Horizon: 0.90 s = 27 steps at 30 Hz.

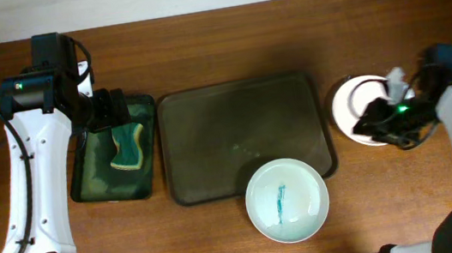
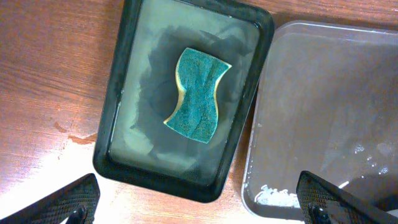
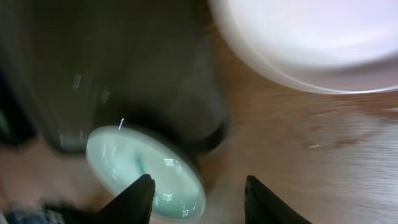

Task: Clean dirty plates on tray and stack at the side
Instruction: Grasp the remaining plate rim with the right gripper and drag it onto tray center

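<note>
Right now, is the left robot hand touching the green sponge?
Apart. The left wrist view shows the sponge in the black tray, with the left gripper open, well clear of it.

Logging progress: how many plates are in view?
2. A teal-streaked plate overlaps the large tray's front edge; a white plate sits right of it, partly under the right gripper. More could be stacked beneath.

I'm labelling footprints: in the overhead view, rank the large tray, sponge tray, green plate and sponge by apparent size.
1. large tray
2. sponge tray
3. green plate
4. sponge
</note>
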{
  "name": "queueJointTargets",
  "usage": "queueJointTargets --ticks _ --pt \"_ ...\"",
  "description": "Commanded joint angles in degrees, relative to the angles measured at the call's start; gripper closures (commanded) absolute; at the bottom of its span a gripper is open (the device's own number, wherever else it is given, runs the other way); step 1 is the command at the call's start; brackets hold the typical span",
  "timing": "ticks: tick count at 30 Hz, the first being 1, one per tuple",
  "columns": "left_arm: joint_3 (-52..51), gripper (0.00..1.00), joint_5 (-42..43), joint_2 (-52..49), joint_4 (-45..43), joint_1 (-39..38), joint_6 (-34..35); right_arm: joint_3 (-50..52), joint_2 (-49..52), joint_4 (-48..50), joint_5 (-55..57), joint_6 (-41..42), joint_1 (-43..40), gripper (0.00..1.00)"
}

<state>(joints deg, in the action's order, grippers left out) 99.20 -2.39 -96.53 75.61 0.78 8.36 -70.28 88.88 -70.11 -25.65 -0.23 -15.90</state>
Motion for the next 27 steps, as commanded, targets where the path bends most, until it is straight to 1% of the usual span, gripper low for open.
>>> queueJointTargets --ticks 1,3,5,6,8,10,13,15,16,17,18,22,26,27 --pt "0.2 0.01 -0.4 0.5 -0.1 0.2 -0.3 -0.1 -1.7 -1.1 4.8 -3.5 9.8 0.55" --pt "0.2 0.01 -0.4 0.5 -0.1 0.2 -0.3 0.6 -1.7 -1.0 9.3 -0.7 15.1 0.55" --pt "0.2 0.00 -0.4 0.5 -0.1 0.2 -0.3 2.8 -1.7 0.3 9.7 -0.1 18.6 0.56" --pt "0.2 0.01 -0.4 0.5 -0.1 0.2 -0.3 5.7 -1.7 3.0 10.3 0.4 21.1 0.55" --pt "0.2 0.01 -0.4 0.5 -0.1 0.2 -0.3 10.0 -1.6 7.0 14.8 4.1 22.9 0.56" --pt "0.2 0.01 -0.4 0.5 -0.1 0.2 -0.3 15.2 -1.2 13.5 15.3 5.3 23.0 0.56" --pt "0.2 0.01 -0.4 0.5 -0.1 0.2 -0.3 19.9 -1.0 18.8 12.2 5.1 23.1 0.61" --pt "0.2 0.01 -0.4 0.5 -0.1 0.2 -0.3 21.3 -1.0 19.6 11.3 3.6 23.1 0.68" --pt "0.2 0.01 -0.4 0.5 -0.1 0.2 -0.3 21.3 -1.0 19.6 11.3 3.6 23.1 0.68" --pt "0.2 0.01 -0.4 0.5 -0.1 0.2 -0.3 21.3 -1.0 19.7 11.3 3.7 23.1 0.71" --pt "0.2 0.01 -0.4 0.5 -0.1 0.2 -0.3 21.3 -1.0 19.7 11.3 3.7 23.1 0.76" --pt "0.2 0.01 -0.4 0.5 -0.1 0.2 -0.3 21.9 -1.0 21.0 11.1 5.0 23.1 0.77" --pt "0.2 0.01 -0.4 0.5 -0.1 0.2 -0.3 25.0 -1.0 25.7 10.7 7.3 23.1 0.78" --pt "0.2 0.01 -0.4 0.5 -0.1 0.2 -0.3 25.5 -1.0 26.4 10.7 7.9 23.1 0.82"
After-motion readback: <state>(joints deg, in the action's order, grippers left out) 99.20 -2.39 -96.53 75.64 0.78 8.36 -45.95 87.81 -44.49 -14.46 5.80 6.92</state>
